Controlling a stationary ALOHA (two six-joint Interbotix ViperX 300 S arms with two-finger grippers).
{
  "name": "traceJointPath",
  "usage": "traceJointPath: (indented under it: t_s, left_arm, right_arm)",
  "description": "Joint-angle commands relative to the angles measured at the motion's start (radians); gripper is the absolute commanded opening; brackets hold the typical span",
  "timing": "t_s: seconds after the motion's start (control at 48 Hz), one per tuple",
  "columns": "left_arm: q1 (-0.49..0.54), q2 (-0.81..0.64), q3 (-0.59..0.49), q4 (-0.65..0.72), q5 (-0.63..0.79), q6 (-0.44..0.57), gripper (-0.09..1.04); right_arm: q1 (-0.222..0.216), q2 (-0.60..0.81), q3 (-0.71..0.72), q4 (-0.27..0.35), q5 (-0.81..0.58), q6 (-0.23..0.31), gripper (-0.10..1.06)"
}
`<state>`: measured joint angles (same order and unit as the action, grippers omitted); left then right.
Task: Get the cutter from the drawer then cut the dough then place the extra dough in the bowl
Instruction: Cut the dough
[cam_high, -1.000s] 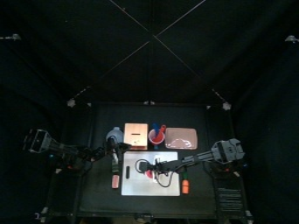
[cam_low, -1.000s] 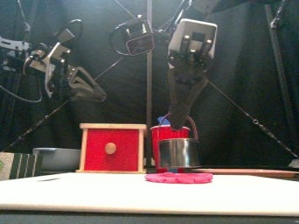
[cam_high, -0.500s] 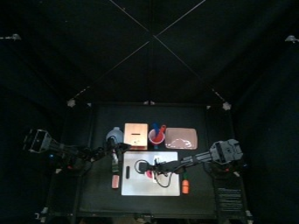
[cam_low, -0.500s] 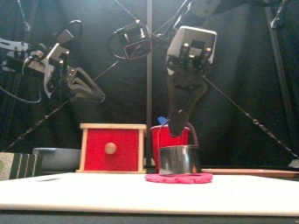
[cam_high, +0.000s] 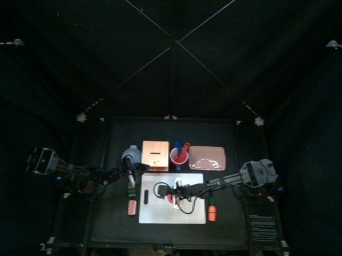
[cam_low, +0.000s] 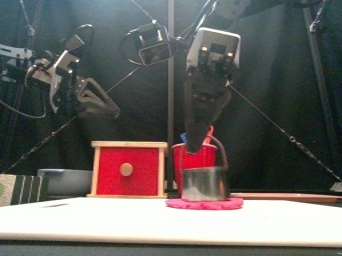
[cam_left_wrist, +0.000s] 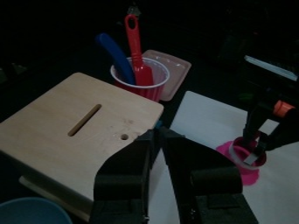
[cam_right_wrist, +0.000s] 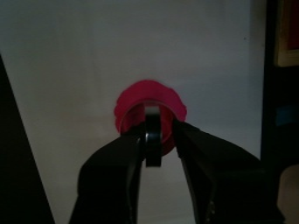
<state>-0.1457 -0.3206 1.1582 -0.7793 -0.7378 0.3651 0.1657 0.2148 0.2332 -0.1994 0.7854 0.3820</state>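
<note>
On black table, white cutting board (cam_high: 160, 212): pushes cutter (cam_low: 205, 182) lower than a second ago, now seated on pink dough (cam_low: 205, 204), right gripper (cam_right_wrist: 152, 140) pinching wire handle. Suggests cut underway. Left gripper (cam_left_wrist: 160, 138) pressed together above wooden box (cam_left_wrist: 76, 122).

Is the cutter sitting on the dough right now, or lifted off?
On it: the cutter stands upright, its rim meeting the pink dough.

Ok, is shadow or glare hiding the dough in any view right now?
Front view: dough and cutter evenly lit, only mild sheen on the metal. Top view: white board is the one bright patch. Right wrist view: dim, the right gripper covers part of the dough.
</note>
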Motion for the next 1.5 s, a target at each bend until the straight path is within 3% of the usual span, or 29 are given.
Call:
traceJointPath:
  t_s: [0.021, 0.125, 0.375, 0.5, 0.625, 0.729, 0.875, 1.021, 1.146, 1.25, 1.354, 1.5]
  left_arm:
    - [-0.003, -0.003, -0.018, -0.002, 0.000, 0.003, 0.58]
    - [-0.003, -0.003, -0.023, 0.000, 0.005, 0.003, 0.58]
    - [-0.018, 0.002, -0.063, 0.044, 0.009, 0.012, 0.58]
    - [-0.044, 0.028, -0.092, 0.155, 0.012, 0.012, 0.58]
    - [-0.055, 0.077, -0.126, 0.282, 0.011, 0.002, 0.59]
    - [-0.071, 0.124, -0.167, 0.333, 0.011, 0.000, 0.59]
    - [-0.107, 0.201, -0.236, 0.341, 0.011, 0.000, 0.60]
    - [-0.137, 0.272, -0.278, 0.334, 0.003, -0.006, 0.67]
    - [-0.160, 0.339, -0.302, 0.308, -0.032, -0.026, 0.78]
    - [-0.172, 0.400, -0.319, 0.287, -0.115, -0.051, 0.84]
    - [-0.192, 0.469, -0.339, 0.284, -0.230, -0.067, 0.86]
    - [-0.201, 0.518, -0.356, 0.284, -0.275, -0.072, 0.86]
  right_arm:
    - [-0.003, -0.049, -0.025, 0.002, -0.009, 0.003, 0.85]
    - [-0.002, -0.058, -0.025, 0.002, -0.003, 0.005, 0.92]
    - [-0.003, -0.170, 0.003, -0.009, -0.009, 0.011, 0.92]
    - [-0.005, -0.268, 0.075, -0.035, -0.071, 0.078, 0.93]
    - [0.002, -0.374, 0.215, -0.155, -0.232, 0.163, 0.92]
    - [0.012, -0.453, 0.351, -0.270, -0.422, 0.199, 0.92]
    - [0.002, -0.535, 0.514, -0.273, -0.669, 0.264, 0.92]
    - [-0.048, -0.581, 0.676, -0.250, -0.957, 0.268, 0.92]
    - [-0.091, -0.568, 0.782, -0.221, -1.180, 0.244, 0.92]
    - [-0.110, -0.525, 0.824, -0.187, -1.262, 0.181, 0.92]
    - [-0.109, -0.453, 0.827, -0.083, -1.324, 0.035, 0.92]
    - [-0.080, -0.345, 0.847, 0.156, -1.514, -0.184, 0.92]
